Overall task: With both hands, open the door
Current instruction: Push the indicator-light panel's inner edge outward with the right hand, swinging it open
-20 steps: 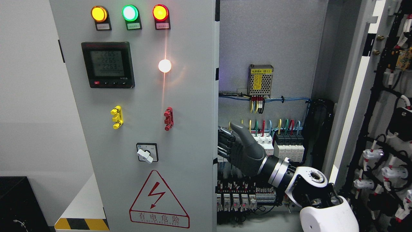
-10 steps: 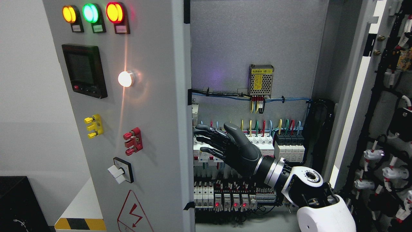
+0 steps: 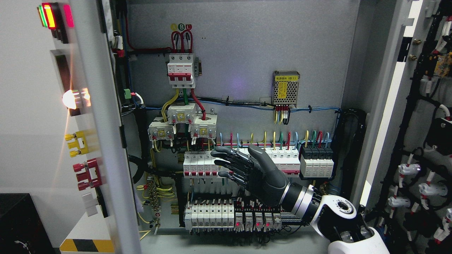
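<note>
Grey metal makes up the left door (image 3: 102, 141), which stands swung wide at nine o'clock in the head view, seen nearly edge-on, with its lit lamps (image 3: 53, 16) at the top and yellow (image 3: 76, 143) and red plugs (image 3: 86, 174) lower down. The right door (image 3: 399, 106) stands open at three o'clock. The right hand (image 3: 247, 169), dark grey, comes in from five o'clock. Its fingers (image 3: 226, 155) are stretched out and loose, holding nothing, in front of the white breakers (image 3: 201, 164) inside the cabinet.
</note>
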Tool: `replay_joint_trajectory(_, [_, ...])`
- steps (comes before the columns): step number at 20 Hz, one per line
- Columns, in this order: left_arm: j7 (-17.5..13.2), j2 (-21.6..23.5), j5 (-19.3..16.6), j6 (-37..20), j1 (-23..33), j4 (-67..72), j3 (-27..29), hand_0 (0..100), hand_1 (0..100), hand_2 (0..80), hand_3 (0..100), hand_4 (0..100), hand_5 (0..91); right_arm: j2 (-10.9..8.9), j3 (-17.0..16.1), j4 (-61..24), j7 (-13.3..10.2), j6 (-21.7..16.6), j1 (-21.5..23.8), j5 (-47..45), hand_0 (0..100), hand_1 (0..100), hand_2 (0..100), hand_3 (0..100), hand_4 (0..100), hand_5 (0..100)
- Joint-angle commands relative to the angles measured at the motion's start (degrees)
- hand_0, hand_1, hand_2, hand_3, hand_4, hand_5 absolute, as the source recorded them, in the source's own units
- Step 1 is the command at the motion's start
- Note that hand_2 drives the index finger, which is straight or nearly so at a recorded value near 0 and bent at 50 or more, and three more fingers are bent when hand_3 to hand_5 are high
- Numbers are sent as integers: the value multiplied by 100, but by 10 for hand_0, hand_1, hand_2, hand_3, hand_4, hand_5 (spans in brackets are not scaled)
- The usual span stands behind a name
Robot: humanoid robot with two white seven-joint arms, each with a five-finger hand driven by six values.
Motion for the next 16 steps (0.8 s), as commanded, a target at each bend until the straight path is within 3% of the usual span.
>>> replay_joint_trajectory(1, [0, -2, 1, -1, 167, -67, 4, 0, 0, 0, 0, 0, 0, -162, 691, -873, -14, -1, 418, -73, 191, 0, 0, 0, 0, 0])
replay_joint_trajectory(11, [0, 7, 1, -1, 185, -58, 21, 0, 0, 0, 0, 0, 0, -206, 1789, -1312, -67, -10, 1042, -64, 191, 0, 0, 0, 0, 0])
replay_joint_trajectory(16, [0, 15, 1, -1, 185, -58, 22, 0, 0, 0, 0, 0, 0, 22, 2238, -1277, -128, -10, 1069, -3, 191, 0, 0, 0, 0, 0])
